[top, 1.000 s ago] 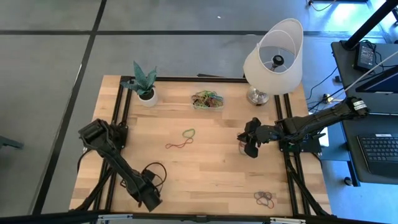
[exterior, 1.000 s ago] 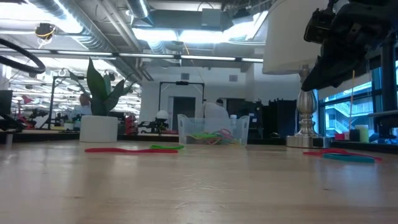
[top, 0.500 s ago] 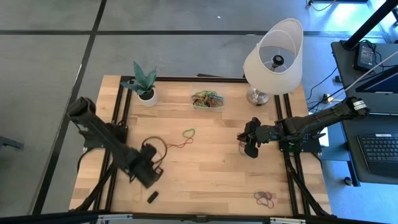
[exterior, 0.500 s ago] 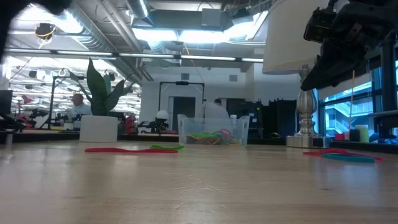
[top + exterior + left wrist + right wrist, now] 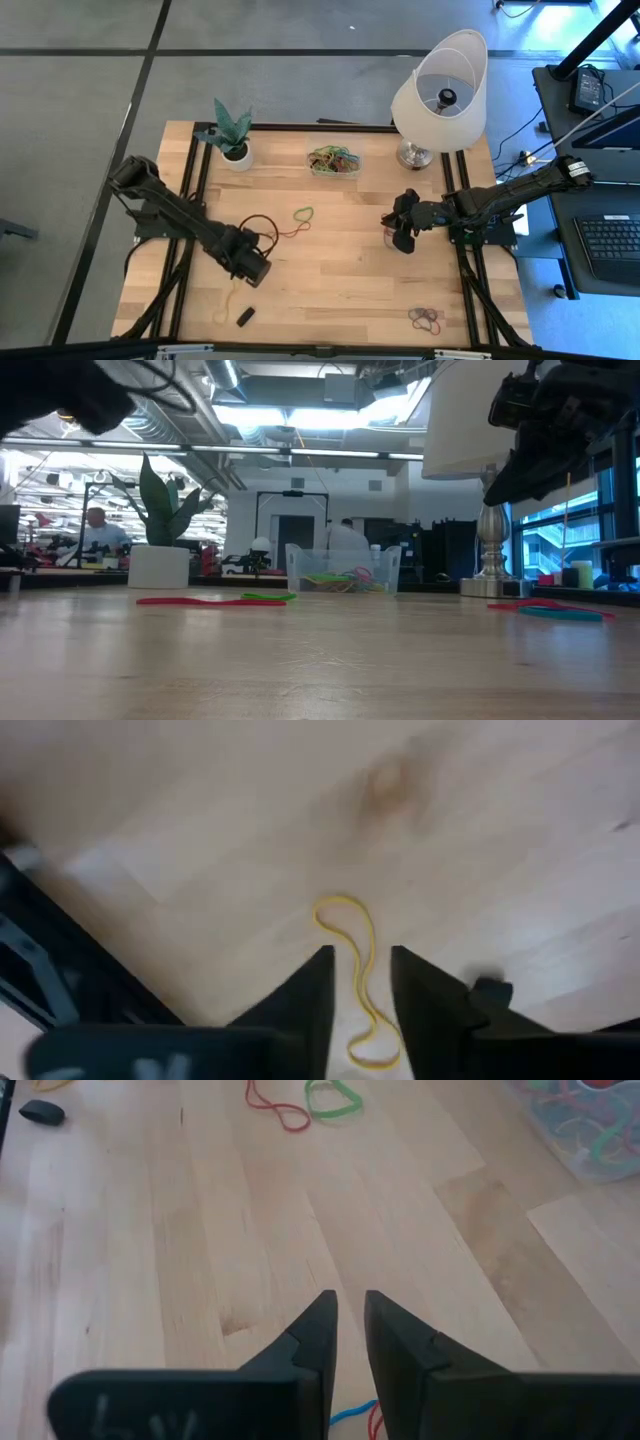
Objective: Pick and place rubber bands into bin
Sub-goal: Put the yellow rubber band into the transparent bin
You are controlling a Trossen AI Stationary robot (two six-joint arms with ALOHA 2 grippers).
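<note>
High view shows the left gripper (image 5: 252, 270) over the table's (image 5: 340, 270) left half, above the wood. In its wrist view its fingers (image 5: 312, 990) stand slightly apart with nothing between them, released; a yellow band (image 5: 355, 982) lies flat on the wood just below, showing through the gap between them. From above, that yellow band (image 5: 225, 305) lies just beyond the gripper toward the near edge, with a small black block (image 5: 244, 317) beside it. On the gripper's other side, toward the table's middle, lie a red band (image 5: 283, 233) and a green band (image 5: 303, 214), touching each other. Farther back, well apart from both grippers, the bin (image 5: 334, 161) holds a tangle of bands in several colours, between a plant pot (image 5: 237, 155) and a lamp (image 5: 440, 90). The right gripper (image 5: 400, 236) hangs near the table's right side, in front of the lamp. Its fingers (image 5: 315, 1335) stand a narrow gap apart, gripping nothing; blue and red bands (image 5: 358, 1415) lie on the wood right under them. Dark bands (image 5: 427, 319) lie in a cluster well nearer the front edge than this gripper.
</note>
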